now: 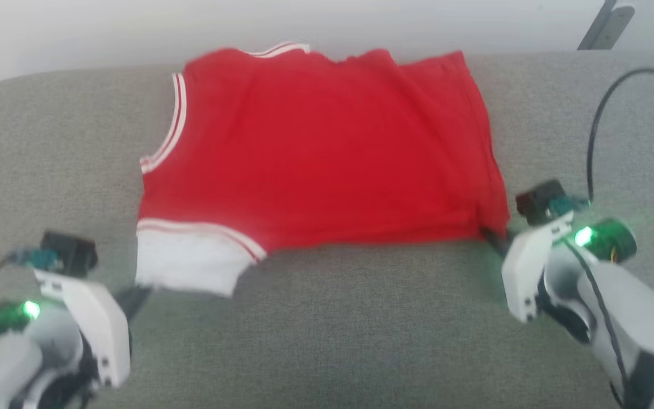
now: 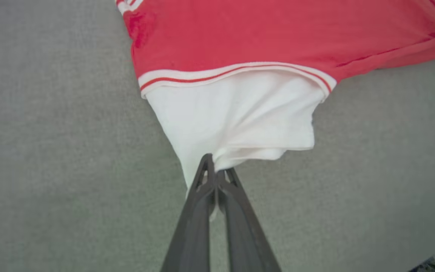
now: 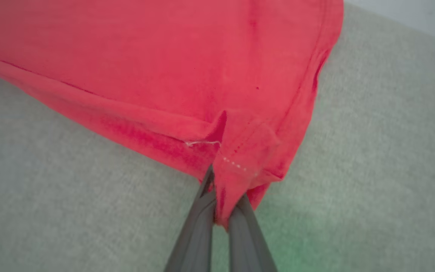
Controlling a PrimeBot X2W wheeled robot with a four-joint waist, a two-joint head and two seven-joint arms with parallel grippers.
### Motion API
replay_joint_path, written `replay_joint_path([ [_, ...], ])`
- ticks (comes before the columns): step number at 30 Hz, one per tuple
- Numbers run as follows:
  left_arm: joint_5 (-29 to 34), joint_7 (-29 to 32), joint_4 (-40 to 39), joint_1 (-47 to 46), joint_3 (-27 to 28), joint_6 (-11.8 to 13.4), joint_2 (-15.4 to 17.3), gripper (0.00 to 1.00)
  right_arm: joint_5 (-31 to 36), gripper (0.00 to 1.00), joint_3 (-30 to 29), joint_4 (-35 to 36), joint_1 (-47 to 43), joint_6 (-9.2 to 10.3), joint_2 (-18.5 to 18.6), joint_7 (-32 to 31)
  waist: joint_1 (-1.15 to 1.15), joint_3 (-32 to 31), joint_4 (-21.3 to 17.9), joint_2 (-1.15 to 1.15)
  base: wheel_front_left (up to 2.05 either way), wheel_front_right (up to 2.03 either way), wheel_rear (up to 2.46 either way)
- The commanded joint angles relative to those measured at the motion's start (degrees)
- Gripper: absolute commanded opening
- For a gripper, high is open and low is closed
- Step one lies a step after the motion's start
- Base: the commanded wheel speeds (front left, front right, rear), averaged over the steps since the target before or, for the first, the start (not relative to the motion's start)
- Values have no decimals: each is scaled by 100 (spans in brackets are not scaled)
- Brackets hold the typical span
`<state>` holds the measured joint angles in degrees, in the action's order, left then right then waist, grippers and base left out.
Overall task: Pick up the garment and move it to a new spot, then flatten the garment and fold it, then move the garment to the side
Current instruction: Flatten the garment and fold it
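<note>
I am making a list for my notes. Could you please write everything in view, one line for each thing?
garment: one, red with a white sleeve and striped trim, spread on the padded surface.
padded surface: one, grey fabric, under the garment.
wall: one, pale, behind the surface.
bracket: one, grey, top right of the head view.
cable: one, black, curving above the right arm.
left gripper: one, dark fingers, shut on the garment's white sleeve.
right gripper: one, dark fingers, shut on the garment's red corner.
</note>
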<state>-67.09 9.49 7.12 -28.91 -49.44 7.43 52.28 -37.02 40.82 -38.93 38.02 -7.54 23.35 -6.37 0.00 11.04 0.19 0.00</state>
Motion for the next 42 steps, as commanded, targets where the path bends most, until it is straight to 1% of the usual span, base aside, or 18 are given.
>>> replay_joint_path([
  [1, -77, 43, -267, 259, -34, 137, 105, 0, -145, 0, 51, 300, -232, 11, 139, -148, 0, -30, 14, 0, 0, 0, 0],
  [7, -433, 124, -1324, 1121, -128, 780, 523, 0, -785, 0, 294, 1666, -1209, 11, 890, -1097, 0, -112, 64, 0, 0, 0, 0],
  [12, -738, 258, -1963, 1730, -265, 1229, 787, 0, -1218, 0, 167, 2557, -2014, 9, 1350, -1686, 0, -144, 101, 0, 0, 0, 0],
  [15, -914, 285, -2249, 1983, -313, 1420, 867, 0, -1334, 0, -14, 2956, -2441, 10, 1555, -1948, 0, -143, 116, 0, 0, 0, 0],
  [18, -972, 195, -2444, 2123, -301, 1554, 947, 0, -1340, 0, -263, 3257, -2764, 10, 1636, -2121, 0, -128, 104, 0, 0, 0, 0],
  [20, -928, 201, -2538, 2159, -308, 1591, 1009, 0, -1273, 0, -479, 3411, -2894, 10, 1616, -2150, 0, -122, 88, 0, 0, 0, 0],
  [22, -850, 168, -2639, 2055, -238, 1621, 1101, 0, -1141, 0, -739, 3522, -2932, 10, 1552, -2095, 0, -125, 67, 0, 0, 0, 0],
  [27, -507, 229, -2882, 1617, 6, 1688, 1482, 0, -669, 0, -1246, 3705, -2757, 10, 1335, -2115, 0, -127, 0, 0, 0, 0, 0],
  [29, -382, 292, -2932, 1357, 115, 1618, 1600, 0, -503, 0, -1354, 3752, -2603, 10, 1227, -2152, 0, -101, -29, 0, 0, 0, 0],
  [31, -270, 338, -2920, 1080, 236, 1470, 1631, 0, -394, 0, -1409, 3770, -2415, 10, 1123, -2181, 0, -58, -61, 0, 0, 0, 0],
  [34, -32, 455, -2661, 598, 361, 1158, 1648, 0, -247, 0, -1360, 3653, -2025, 10, 1035, -2220, 0, 44, -103, 0, 0, 0, 0],
  [38, 160, 777, -2080, -56, 428, 706, 1413, 0, -120, 0, -1195, 3324, -1437, 10, 927, -2150, 0, 203, -123, 0, 0, 0, 0],
  [42, 266, 1096, -1259, -728, 387, 218, 963, 0, -54, 0, -978, 2866, -850, 10, 807, -2011, 0, 398, -143, 0, 0, 0, 0],
])
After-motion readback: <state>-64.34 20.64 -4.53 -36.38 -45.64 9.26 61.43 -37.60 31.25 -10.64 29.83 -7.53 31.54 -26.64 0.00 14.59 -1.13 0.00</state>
